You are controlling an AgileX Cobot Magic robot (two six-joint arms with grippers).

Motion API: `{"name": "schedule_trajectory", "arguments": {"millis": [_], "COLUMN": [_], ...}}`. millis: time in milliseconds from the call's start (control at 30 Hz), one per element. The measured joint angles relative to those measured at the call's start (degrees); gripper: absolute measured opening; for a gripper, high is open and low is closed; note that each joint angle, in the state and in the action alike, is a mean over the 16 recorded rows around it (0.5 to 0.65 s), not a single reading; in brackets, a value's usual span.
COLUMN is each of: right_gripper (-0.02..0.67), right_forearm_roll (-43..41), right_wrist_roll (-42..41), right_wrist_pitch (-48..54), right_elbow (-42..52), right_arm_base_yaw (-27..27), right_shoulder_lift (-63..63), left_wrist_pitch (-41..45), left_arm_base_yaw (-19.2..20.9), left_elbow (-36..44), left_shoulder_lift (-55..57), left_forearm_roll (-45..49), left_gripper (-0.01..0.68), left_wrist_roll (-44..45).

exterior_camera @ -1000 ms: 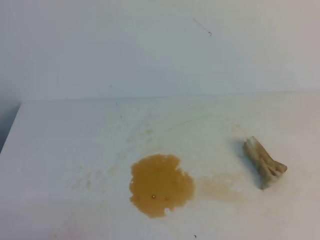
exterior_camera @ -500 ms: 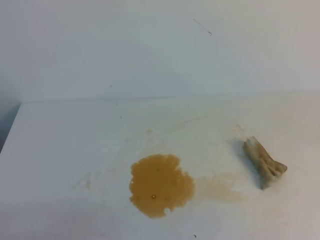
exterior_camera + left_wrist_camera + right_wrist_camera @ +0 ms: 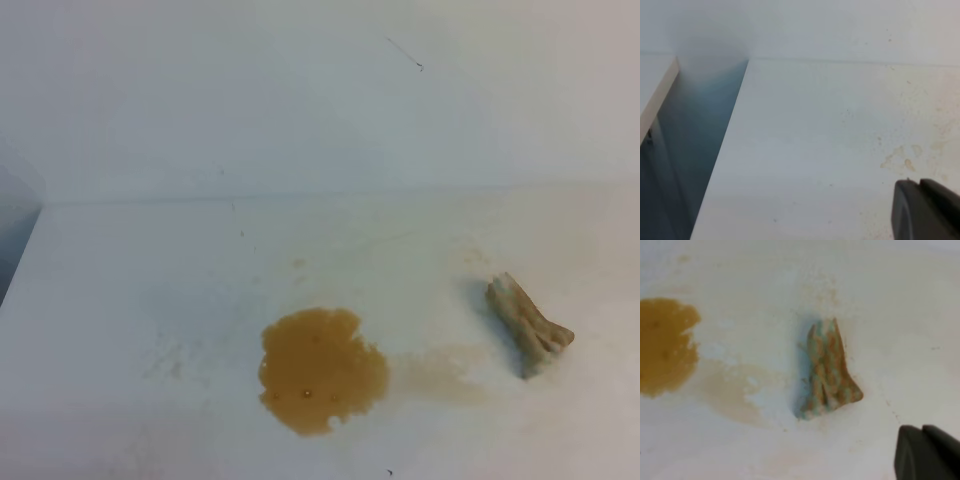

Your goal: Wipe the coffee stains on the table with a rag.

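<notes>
Rag (image 3: 528, 326) right of stains (image 3: 322, 370) (apart).

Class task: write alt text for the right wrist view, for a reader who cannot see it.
A crumpled tan rag lies on a white table, untouched. An orange-brown coffee puddle sits at the left edge, with a paler tan smear between the two. The dark tip of the right tool shows in the bottom right corner, clear of the rag.

Both black tools, left (image 3: 926, 210) and right (image 3: 927, 452), have fingers pressed together.
</notes>
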Motion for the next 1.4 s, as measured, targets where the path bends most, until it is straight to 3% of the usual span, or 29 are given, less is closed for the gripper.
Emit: {"name": "schedule_trajectory", "arguments": {"millis": [467,700,1000,1400], "right_gripper": [0.295,0.339,0.316,0.111], "right_forearm_roll": [-3.0,-2.9,-3.8,-4.6], "right_wrist_roll": [-2.5,-2.6,-3.2,-5.1], "right_wrist_pitch": [6.2,5.0,0.9,-2.5], "right_elbow": [-13.1,-16.0,-17.6,-18.2], "right_arm_base_yaw": [9.2,10.1,10.1,10.3], "right_shoulder_lift": [25.8,36.7,47.3,51.0], "left_wrist_pitch": [0.1,-0.1,-0.1,0.0], "left_arm_base_yaw": [0.0,0.0,0.0,0.0], "left_elbow": [0.0,0.0,-0.1,-0.1], "left_shoulder_lift": [-0.1,-0.1,0.0,0.0], "left_forearm_roll": [0.0,0.0,0.0,0.0], "left_gripper": [0.000,0.000,0.000,0.000], "left_wrist_roll": [0.0,0.0,0.0,0.0]}}
